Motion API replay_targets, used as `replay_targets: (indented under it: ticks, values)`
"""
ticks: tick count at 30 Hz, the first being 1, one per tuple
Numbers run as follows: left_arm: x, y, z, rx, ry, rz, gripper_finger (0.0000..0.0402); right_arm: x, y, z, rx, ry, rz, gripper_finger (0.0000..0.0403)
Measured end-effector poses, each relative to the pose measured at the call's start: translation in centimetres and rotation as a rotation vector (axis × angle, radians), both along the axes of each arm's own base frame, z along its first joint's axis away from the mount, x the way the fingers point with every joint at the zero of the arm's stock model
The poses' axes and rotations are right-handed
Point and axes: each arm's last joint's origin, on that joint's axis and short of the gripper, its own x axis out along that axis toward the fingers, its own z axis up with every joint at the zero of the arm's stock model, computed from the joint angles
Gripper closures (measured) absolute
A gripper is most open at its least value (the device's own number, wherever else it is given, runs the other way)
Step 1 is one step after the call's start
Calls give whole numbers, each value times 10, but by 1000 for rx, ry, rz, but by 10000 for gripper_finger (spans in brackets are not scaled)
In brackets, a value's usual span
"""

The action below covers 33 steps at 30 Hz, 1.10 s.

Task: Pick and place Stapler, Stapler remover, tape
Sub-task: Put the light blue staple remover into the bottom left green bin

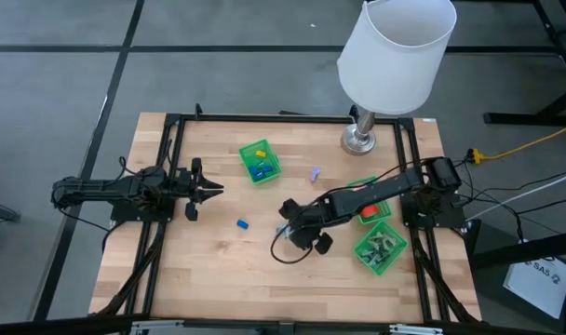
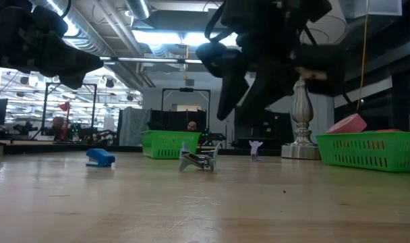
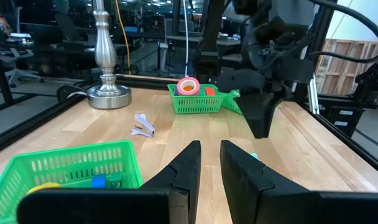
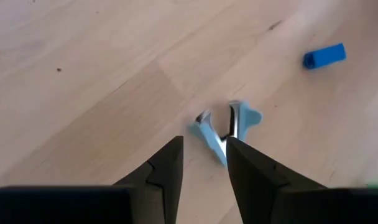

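A light blue staple remover [image 4: 229, 127] lies on the wooden table, also seen in the low view [image 2: 198, 160]. My right gripper [image 4: 204, 163] hangs open above it, slanting down, well clear of the table [image 2: 242, 108]. A small blue stapler [image 4: 324, 56] lies apart on the boards [image 1: 242, 224]. A purple staple remover [image 1: 315, 173] lies farther back. A pink and red tape roll [image 3: 188, 86] sits in a green basket [image 1: 362, 197] at the right. My left gripper [image 1: 216, 189] waits level at the table's left, slightly open, nothing between its fingers [image 3: 211, 168].
A green basket [image 1: 260, 161] with blue and yellow staplers stands at the far middle. Another green basket [image 1: 381, 247] holds small light grey things at the near right. A lamp with a white shade [image 1: 395, 51] and metal base [image 1: 360, 140] stands at the far right.
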Motion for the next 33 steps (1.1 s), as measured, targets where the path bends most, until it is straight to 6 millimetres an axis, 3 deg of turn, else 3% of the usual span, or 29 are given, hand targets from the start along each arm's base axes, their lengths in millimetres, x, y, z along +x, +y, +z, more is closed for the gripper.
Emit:
replay_targets:
  ticks: [24, 28, 33]
  values:
    - [0, 0, 0, 0, 0, 0, 343, 12, -5, -38, -34, -38, 51, 279]
    - [0, 0, 0, 0, 0, 0, 343, 12, -5, -38, -34, -37, 50, 305]
    - [0, 0, 0, 0, 0, 0, 343, 10, -6, -39, -38, -20, 49, 367]
